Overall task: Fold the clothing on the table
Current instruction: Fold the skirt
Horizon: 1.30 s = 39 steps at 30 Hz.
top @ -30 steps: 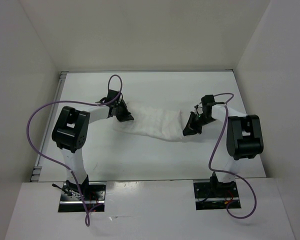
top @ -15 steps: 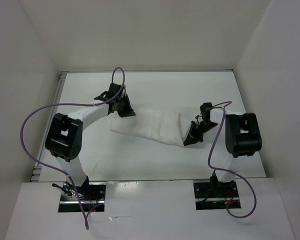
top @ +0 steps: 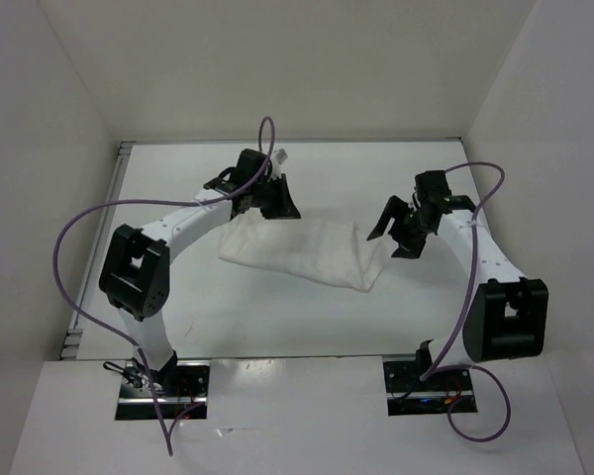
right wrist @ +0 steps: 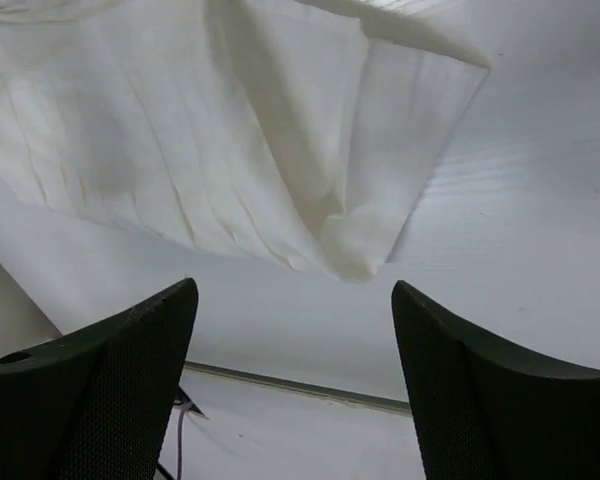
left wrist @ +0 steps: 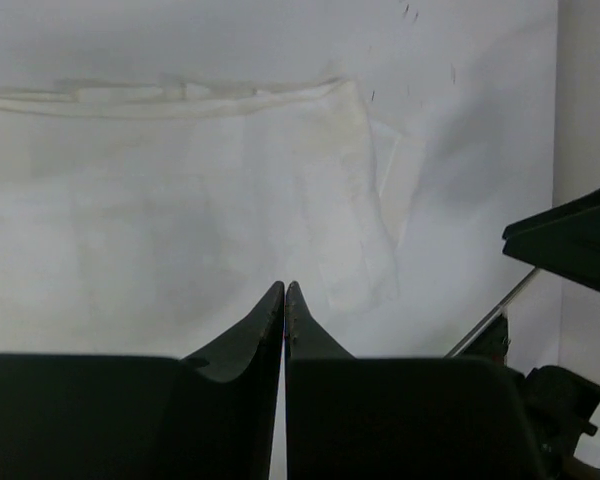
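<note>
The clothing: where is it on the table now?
In the top view the clothing lies near the middle of the table, between the left gripper above the middle of its far edge and the right gripper beside its right end.

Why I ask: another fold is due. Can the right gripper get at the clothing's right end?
Probably yes: the right gripper hangs open beside the clothing, with only bare table between them.
</note>
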{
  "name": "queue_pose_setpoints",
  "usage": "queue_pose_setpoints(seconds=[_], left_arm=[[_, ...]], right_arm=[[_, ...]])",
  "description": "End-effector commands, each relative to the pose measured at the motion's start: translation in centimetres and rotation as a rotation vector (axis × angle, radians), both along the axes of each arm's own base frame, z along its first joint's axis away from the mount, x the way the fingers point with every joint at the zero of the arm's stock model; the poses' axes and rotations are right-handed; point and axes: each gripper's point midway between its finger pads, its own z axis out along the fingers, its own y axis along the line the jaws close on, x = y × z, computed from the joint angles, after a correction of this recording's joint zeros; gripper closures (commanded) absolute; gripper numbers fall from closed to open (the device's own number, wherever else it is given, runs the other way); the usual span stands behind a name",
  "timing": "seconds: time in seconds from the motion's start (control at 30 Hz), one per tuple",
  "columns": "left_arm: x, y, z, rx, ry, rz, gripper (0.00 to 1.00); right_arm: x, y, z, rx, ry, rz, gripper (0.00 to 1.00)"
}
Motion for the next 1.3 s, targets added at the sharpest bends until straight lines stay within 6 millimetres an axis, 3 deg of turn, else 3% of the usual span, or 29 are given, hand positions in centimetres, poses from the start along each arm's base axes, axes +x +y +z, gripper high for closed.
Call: queue_pose_setpoints(seconds=[0.0, 0.17, 0.43, 0.7, 0.73, 0.8, 0.97, 1.27], left_arm=[[-1.3, -2.9, -1.3, -0.01, 0.032, -0.124, 0.94], [-2.2, -3.5, -2.4, -0.021, 0.057, -0.157, 0.94], [-2.8, -3.2, -3.1, -0.013, 0.075, -0.156, 0.94], [-3.6, -2.7, -4.5, 0.009, 0.109, -0.161, 0.94], [-3.6, -2.7, -4.5, 0.01, 0.109, -0.161, 0.94], [-3.8, -2.6, -4.6, 0.013, 0.118, -0.161, 0.94], [-4.4, -2.2, -5.7, 0.028, 0.137, -0.166, 0.94], [-4.8, -2.0, -5.9, 0.032, 0.145, -0.166, 0.94]], right_arm=[[-1.4, -1.1, -2.9, -0.06, 0.114, -0.059, 0.17], [-1.6, -0.7, -6.0, -0.04, 0.169, -0.058, 0.16], [-1.7, 0.1, -7.6, 0.008, 0.188, -0.059, 0.16], [0.0, 0.6, -8.6, 0.046, 0.133, -0.111, 0.14], [-0.5, 0.6, -9.3, 0.045, 0.139, -0.111, 0.14], [0.5, 1.0, -8.5, 0.081, 0.089, -0.133, 0.14], [0.5, 1.3, -8.5, 0.11, 0.053, -0.154, 0.14], [1.4, 2.0, -6.0, 0.178, -0.076, -0.166, 0.13]])
